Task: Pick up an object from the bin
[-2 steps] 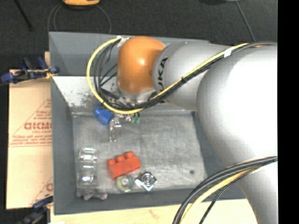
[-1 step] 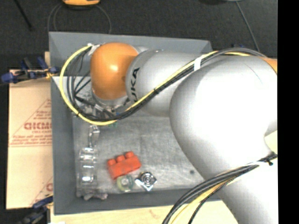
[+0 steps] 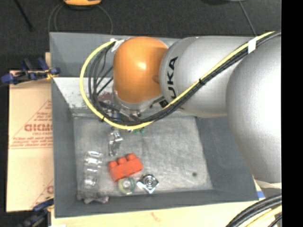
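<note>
**What the arm covers**

The arm (image 3: 213, 84) runs off the right edge, and its silver body (image 3: 137, 70) hides much of the far floor and wall of the bin (image 3: 64, 141). A small green thing (image 3: 138, 131) peeks from under the wrist — its kind cannot be told. The gripper (image 3: 113, 149) is covered at its top. A clear thing (image 3: 92, 167), a round pale thing (image 3: 127, 186) and a grey lump (image 3: 94, 198) near the front are too small to name.

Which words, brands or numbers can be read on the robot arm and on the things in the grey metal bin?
"KUKA": black letters on the silver arm casing, beside its orange cover.
No text can be read on the red toy brick, the clear plastic piece or the small metal part.
</note>
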### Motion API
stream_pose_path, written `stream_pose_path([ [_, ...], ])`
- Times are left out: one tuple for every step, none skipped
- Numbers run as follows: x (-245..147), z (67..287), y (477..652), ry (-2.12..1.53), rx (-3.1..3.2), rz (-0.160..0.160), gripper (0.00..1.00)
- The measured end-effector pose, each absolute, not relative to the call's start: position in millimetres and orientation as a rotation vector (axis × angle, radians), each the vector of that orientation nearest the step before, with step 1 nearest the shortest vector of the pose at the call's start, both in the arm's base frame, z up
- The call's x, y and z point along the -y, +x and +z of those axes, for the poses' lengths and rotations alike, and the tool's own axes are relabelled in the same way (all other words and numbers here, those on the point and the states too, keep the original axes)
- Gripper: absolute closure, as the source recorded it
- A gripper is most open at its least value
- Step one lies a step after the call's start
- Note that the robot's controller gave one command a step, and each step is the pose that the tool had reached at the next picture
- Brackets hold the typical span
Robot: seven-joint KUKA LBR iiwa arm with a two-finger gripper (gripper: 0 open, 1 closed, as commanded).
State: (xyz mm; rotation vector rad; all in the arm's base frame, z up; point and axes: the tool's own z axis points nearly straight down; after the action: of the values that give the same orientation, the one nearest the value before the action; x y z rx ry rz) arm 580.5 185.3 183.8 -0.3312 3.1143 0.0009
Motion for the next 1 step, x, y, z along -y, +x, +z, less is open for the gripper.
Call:
stream_pose_path([
  [-181.3,139.9,512.8,-0.794,-3.043,0.0,0.0],
])
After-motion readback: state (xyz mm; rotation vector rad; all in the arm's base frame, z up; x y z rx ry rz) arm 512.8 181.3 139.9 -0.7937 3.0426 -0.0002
